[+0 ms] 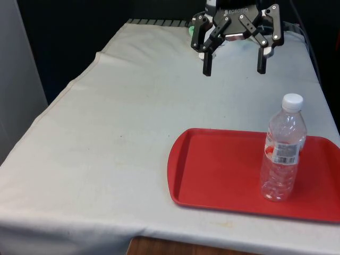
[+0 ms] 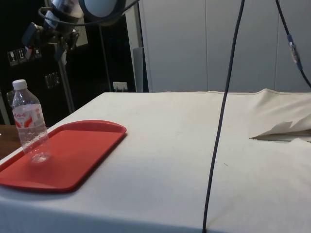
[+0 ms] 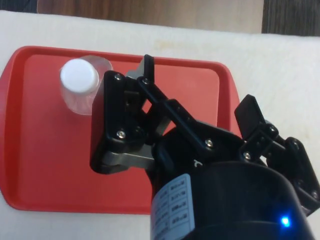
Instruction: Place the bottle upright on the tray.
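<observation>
Front view: one clear plastic bottle (image 1: 283, 150), white cap on, stands upright on one red tray (image 1: 223, 172), toward the tray's end at the front view's right. The gripper (image 1: 234, 62) hangs high above the near part of the desk (image 1: 106, 149), well apart from the bottle, its two fingers (image 1: 207, 64) spread wide with nothing between them. Judged from this, the placing is done and the arm sits clear so it cannot knock the bottle. Side view: the same bottle (image 2: 29, 128) stands straight on the tray (image 2: 82, 150), base flat on the red surface, inside the raised rim, which would help keep it from sliding off. The gripper (image 2: 48, 34) is up above it, not touching. A dark cable (image 2: 221, 126) hangs across the picture. Wrist view: white cap (image 3: 79, 76) seen from above, bottle on the tray (image 3: 45, 170); fingers (image 3: 252, 117) apart, empty. Count: one bottle, one tray, one gripper, two fingers.
</observation>
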`<state>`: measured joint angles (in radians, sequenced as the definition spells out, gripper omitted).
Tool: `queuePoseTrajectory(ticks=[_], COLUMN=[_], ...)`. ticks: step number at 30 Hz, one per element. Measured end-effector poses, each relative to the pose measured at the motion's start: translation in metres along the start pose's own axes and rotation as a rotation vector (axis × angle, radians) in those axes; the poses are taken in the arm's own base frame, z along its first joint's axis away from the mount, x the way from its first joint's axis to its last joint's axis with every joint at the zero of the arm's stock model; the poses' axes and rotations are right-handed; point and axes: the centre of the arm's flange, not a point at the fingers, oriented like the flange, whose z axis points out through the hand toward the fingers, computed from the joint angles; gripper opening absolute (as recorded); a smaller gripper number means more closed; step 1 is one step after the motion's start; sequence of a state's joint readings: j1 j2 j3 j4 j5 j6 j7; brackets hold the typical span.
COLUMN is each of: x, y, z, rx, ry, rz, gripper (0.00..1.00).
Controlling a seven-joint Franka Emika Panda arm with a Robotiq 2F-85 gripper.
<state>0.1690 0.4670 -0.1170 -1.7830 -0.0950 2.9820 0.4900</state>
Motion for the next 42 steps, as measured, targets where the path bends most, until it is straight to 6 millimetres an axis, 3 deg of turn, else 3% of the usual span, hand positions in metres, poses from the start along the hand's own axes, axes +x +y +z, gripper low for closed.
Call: queuePoseTrajectory(ticks=[15,42], x=[0.004,0.040], y=[0.002,0.020], z=[0.002,-0.007], rx=[-0.017,-0.116], ry=[-0.063,-0.206], rz=[0.065,0.087], gripper=[1.00,1.00])
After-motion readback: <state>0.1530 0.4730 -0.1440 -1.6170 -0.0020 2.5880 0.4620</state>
